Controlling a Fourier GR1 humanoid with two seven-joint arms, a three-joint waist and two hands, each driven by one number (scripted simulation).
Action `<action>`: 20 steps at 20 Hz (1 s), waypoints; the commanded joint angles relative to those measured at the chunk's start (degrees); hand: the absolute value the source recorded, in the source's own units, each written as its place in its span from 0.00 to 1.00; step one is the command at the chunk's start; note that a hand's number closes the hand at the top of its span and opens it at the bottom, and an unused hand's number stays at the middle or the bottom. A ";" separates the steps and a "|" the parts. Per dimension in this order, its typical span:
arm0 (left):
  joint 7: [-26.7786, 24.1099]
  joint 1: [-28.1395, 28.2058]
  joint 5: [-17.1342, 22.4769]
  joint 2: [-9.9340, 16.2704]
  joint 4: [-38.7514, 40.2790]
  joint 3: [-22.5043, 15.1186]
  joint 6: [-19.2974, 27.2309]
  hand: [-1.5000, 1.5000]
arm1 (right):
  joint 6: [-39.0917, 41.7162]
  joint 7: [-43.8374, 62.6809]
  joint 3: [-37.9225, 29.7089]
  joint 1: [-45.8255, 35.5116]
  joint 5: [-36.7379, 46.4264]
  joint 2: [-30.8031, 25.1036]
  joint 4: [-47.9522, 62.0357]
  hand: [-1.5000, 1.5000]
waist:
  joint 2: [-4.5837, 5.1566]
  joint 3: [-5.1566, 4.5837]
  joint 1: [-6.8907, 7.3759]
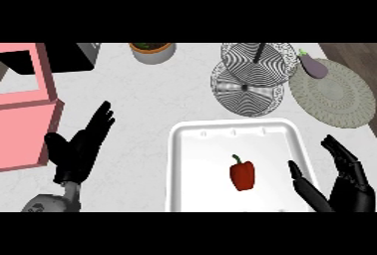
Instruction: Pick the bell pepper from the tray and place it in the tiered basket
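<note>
Right hand spread open beside bell pepper.

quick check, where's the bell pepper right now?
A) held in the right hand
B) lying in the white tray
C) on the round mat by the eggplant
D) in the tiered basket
B: the red bell pepper lies inside the white tray, with the right hand open beside it and the tiered basket holding nothing visible.

Red bell pepper lies in white tray, stem up-view.
</note>
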 commanded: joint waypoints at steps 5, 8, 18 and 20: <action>-0.43 -3.66 2.30 -2.57 3.00 -0.11 -3.43 0.50 | -10.73 -14.58 12.76 19.51 18.83 5.11 -3.72 0.00 | 0.44 -0.23 3.02; 1.49 -4.88 2.30 -2.35 3.12 0.25 -3.05 0.50 | -16.75 -7.48 13.29 27.24 26.73 3.20 -7.30 0.00 | 0.61 -0.35 2.89; 2.37 -6.19 2.48 -1.47 1.71 0.47 -4.17 0.50 | -29.30 15.61 20.58 46.81 53.00 5.31 -16.97 0.00 | 2.03 -0.74 4.17; 2.35 -5.01 1.58 -2.44 1.06 -0.87 -3.39 0.50 | -28.37 21.19 22.17 49.58 57.69 5.32 -20.00 0.00 | 2.08 -0.66 5.09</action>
